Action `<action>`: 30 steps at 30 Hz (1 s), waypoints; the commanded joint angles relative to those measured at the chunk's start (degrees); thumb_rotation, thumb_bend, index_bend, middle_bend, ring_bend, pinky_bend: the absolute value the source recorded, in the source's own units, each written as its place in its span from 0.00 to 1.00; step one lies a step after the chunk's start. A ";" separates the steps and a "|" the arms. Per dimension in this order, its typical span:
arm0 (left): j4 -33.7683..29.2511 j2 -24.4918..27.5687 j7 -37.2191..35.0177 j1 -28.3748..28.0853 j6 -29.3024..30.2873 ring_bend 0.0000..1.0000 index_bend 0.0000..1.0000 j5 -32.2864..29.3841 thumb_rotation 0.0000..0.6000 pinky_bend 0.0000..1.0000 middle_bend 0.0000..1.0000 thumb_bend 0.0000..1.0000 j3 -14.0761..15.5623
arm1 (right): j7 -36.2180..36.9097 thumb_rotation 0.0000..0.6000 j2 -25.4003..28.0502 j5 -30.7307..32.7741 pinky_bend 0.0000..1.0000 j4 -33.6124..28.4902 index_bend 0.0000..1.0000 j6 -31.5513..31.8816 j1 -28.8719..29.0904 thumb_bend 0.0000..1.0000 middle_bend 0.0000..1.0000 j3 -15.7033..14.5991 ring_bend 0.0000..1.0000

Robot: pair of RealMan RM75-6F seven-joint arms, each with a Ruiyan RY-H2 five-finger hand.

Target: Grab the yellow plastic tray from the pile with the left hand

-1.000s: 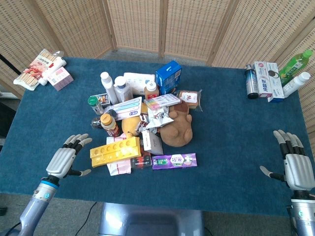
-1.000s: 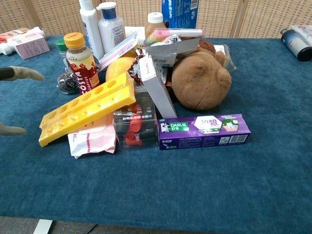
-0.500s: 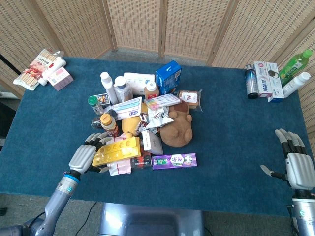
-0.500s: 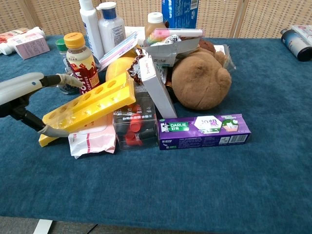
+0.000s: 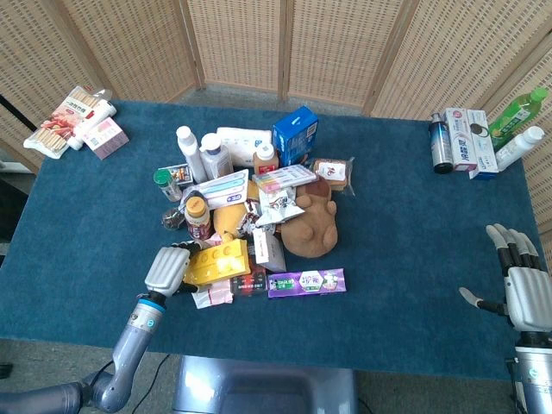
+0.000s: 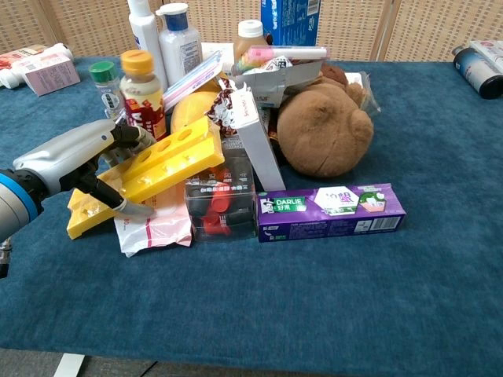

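The yellow plastic tray (image 6: pixel 169 161) with round wells lies tilted on the near left side of the pile, also seen as the yellow plastic tray (image 5: pixel 220 261) in the head view. My left hand (image 6: pixel 75 157) grips its left part: fingers (image 6: pixel 130 137) curl over the far edge and the thumb (image 6: pixel 126 206) presses on the near side. In the head view the left hand (image 5: pixel 168 269) covers the tray's left end. My right hand (image 5: pixel 526 297) hovers with spread fingers at the table's near right edge, holding nothing.
A coffee bottle (image 6: pixel 141 82) and a green-capped bottle (image 6: pixel 106 86) stand just behind the tray. A pink-white packet (image 6: pixel 153 228) and a clear box (image 6: pixel 220 208) lie under it. A purple toothpaste box (image 6: pixel 330 210) and brown plush (image 6: pixel 322 129) sit to the right.
My left hand moved right from the bare cloth onto the tray and closed its fingers round the left end. The tray slid right, and the coffee bottle behind it shifted. The right hand barely moved.
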 commanded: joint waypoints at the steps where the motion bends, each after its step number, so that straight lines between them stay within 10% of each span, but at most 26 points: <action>1: -0.31 0.43 -0.39 0.54 1.53 0.72 0.78 0.45 1.00 0.87 0.78 0.07 -0.10 | -0.02 1.00 0.00 -0.08 0.00 -0.02 0.00 0.00 0.01 0.00 0.00 -0.04 0.00; 30: -30.80 24.79 -5.00 3.23 9.87 0.72 0.78 1.45 1.00 0.86 0.77 0.07 -8.54 | -2.50 1.00 -0.72 -0.69 0.00 -0.48 0.00 -0.21 0.14 0.00 0.00 -0.78 0.00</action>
